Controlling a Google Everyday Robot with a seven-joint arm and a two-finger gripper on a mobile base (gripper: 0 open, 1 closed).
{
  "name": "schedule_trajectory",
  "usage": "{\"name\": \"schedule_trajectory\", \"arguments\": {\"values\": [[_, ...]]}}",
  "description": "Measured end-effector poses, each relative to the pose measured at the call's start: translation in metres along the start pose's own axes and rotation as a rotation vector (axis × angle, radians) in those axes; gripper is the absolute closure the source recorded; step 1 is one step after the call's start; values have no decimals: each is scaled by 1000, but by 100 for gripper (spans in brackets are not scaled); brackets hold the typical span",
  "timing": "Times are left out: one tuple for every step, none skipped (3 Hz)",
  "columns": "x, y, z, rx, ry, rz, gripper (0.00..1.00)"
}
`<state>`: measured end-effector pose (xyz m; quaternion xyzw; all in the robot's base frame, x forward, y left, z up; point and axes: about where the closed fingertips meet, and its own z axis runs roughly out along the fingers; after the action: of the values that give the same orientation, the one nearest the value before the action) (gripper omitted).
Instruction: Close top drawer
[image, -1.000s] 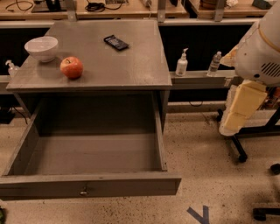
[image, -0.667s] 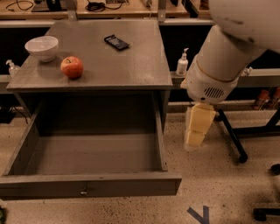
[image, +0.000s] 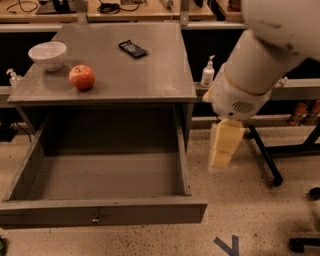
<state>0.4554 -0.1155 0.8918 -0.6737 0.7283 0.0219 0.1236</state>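
Hovering the gripper (image: 222, 150) just right of the pulled-out top drawer (image: 145, 212); aiming for its front, lying down-left and running left to right; not managing to tell the grip state.

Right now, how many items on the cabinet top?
3: white bowl at left, red apple beside it, phone rear centre. Gripper hangs right of the open top drawer.
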Motion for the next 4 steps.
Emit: {"name": "schedule_trajectory", "arguments": {"values": [[-54,10,88,-91,-27,-79,0],[-83,31,165,-116,41,-118,0],[-97,51,213,-71,87,-160,0],[-103,58,249,-46,89,-160,0]]}}
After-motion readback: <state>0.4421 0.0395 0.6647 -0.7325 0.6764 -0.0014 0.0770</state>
